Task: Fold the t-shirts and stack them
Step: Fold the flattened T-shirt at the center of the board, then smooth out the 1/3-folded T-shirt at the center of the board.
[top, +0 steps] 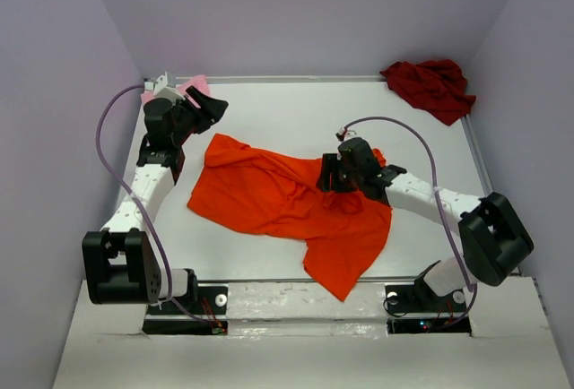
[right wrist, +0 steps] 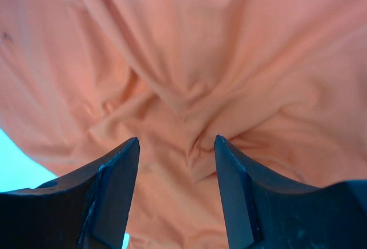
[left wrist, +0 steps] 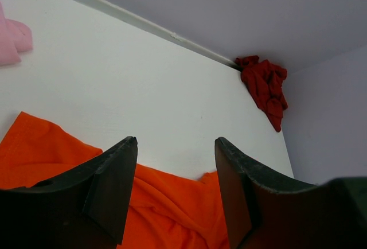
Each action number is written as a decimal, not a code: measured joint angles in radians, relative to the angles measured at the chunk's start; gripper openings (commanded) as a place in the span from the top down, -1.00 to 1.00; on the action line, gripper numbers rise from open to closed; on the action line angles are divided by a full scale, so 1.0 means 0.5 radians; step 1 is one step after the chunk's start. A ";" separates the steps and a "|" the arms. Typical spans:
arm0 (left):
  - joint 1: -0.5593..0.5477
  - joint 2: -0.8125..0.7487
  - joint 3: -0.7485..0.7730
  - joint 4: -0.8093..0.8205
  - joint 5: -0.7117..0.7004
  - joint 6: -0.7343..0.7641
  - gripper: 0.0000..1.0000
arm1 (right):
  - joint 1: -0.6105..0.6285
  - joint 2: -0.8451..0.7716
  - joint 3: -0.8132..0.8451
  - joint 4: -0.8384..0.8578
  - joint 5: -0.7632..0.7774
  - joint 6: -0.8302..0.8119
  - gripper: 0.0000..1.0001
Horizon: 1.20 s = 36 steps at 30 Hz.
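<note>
Three t-shirts lie on the worktop [top: 296, 111], and we place everything against the orange t-shirt [top: 278, 201], which is spread loosely across the middle. Its long axis runs on a diagonal, from a corner at the far left down to a narrower flap at the near right, close to the base of the right arm [top: 421, 196]. The cloth is rumpled, so we cannot tell which end carries the collar.

The right jaws hang over the far right part of the orange t-shirt, released, with both fingers [right wrist: 112, 197] apart and nothing pinched between them. In the right wrist view a bunched knot of creases sits straight ahead of the gap, and orange cloth fills nearly the whole view. We cannot tell whether the fingertips touch it.

The left jaws are likewise released and empty, fingers [left wrist: 109, 191] spread, raised just beyond the far left corner of the orange t-shirt. In the left wrist view the orange cloth lies below and ahead of the gap.

The pink t-shirt [top: 193, 89] [left wrist: 12, 42] sits beyond that same far left corner, near it, partly hidden behind the left arm [top: 148, 183]. The dark red t-shirt [top: 429, 87] [left wrist: 264, 85] lies crumpled well apart from the orange t-shirt, off past its far right side, in the worktop's back corner
</note>
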 measured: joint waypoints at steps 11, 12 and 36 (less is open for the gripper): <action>-0.130 0.492 0.000 0.034 -0.072 0.019 -0.27 | -0.002 0.199 0.401 -0.043 0.424 -0.086 -0.22; -0.153 0.544 0.000 0.024 -0.083 0.019 -0.27 | -0.002 0.234 0.435 -0.051 0.469 -0.092 -0.22; -0.275 0.970 0.276 -0.410 -0.755 0.368 -0.26 | -0.319 0.503 0.481 -0.176 0.816 0.114 -0.18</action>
